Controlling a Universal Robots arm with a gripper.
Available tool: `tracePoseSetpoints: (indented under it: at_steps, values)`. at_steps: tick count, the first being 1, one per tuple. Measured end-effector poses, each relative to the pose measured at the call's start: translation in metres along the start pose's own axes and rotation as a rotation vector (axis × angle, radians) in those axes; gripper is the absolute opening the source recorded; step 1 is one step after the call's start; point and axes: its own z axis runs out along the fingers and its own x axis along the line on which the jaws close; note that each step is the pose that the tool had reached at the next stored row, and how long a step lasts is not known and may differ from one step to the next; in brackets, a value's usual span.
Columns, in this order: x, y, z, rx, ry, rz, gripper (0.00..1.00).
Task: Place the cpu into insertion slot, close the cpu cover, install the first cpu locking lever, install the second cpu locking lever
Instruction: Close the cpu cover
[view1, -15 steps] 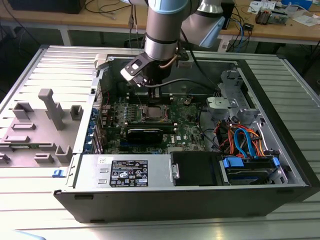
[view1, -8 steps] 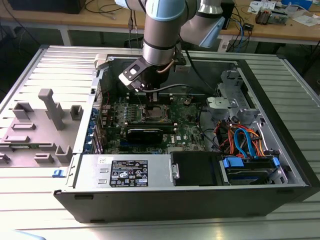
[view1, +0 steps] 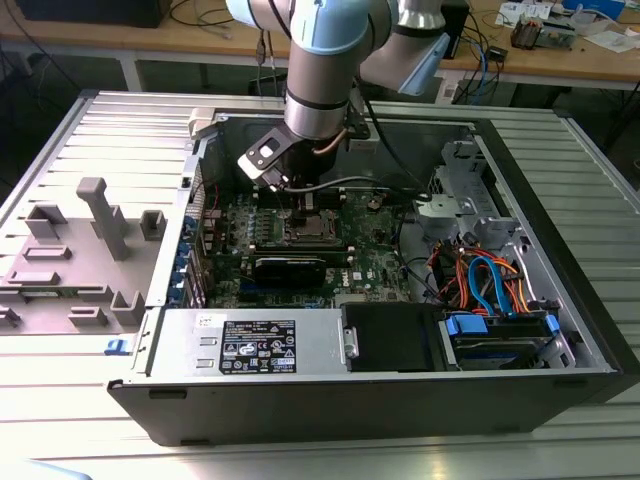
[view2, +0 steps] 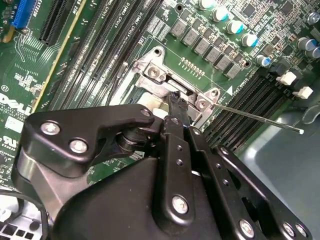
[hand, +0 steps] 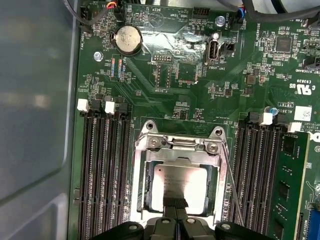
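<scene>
Scene: an open computer case (view1: 480, 330) lies flat on the ribbed table (view1: 100, 110), the arm reaching down into it over the green board (hand: 190, 75).
Gripper: the gripper (hand: 175, 203) is right down on the socket, black fingers (hand: 175, 203) pressed together into one narrow tip; nothing is pinched between them that I can see.
Cpu: the cpu (hand: 181, 184) sits silvery side up, flat inside the slot (hand: 147, 182), and the tip rests on or just above the chip's edge nearest the gripper.
Cover: the cover (hand: 177, 155) appears down around the chip, its window framing the metal top; its hinge end with two screws faces away from the gripper. In the second wrist view the tip (view2: 176, 100) meets that same silver frame (view2: 160, 82).
Lever: one thin wire lever (hand: 232, 187) sticks out at an angle from the socket's corner across the memory slots (hand: 260, 175); it is swung open, not hooked.
Orientation: the chip is square, no real long axis, edges squared to the socket rim and parallel to the memory slots.
Risk: the tip could skid off the smooth top and scrape the board or slots. An unseated chip under a pressed cover could bend socket pins. Once hooked, a lever slipping its catch could spring up.
</scene>
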Motion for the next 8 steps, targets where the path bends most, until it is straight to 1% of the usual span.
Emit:
tracePoseSetpoints:
  at_steps: [1,2,3,4,5,7,8]
  values:
    - [0.0002,0.0001,-0.0011,-0.0010,0.0012,0.000,0.11]
    - [-0.0001,0.0000,-0.0066,0.0002,-0.0003,0.000,0.11]
    - [-0.0002,0.0021,-0.0080,0.0005,0.0001,0.000,0.11]
    - [-0.0008,0.0080,-0.0087,0.0039,0.0002,0.000,0.11]
    - [-0.0013,0.0124,-0.0090,0.0068,0.0005,0.000,0.11]
    - [-0.0018,0.0173,-0.0106,0.0095,0.0004,0.000,0.11]
    - [-0.0018,0.0173,-0.0154,0.0095,0.0006,0.000,0.11]
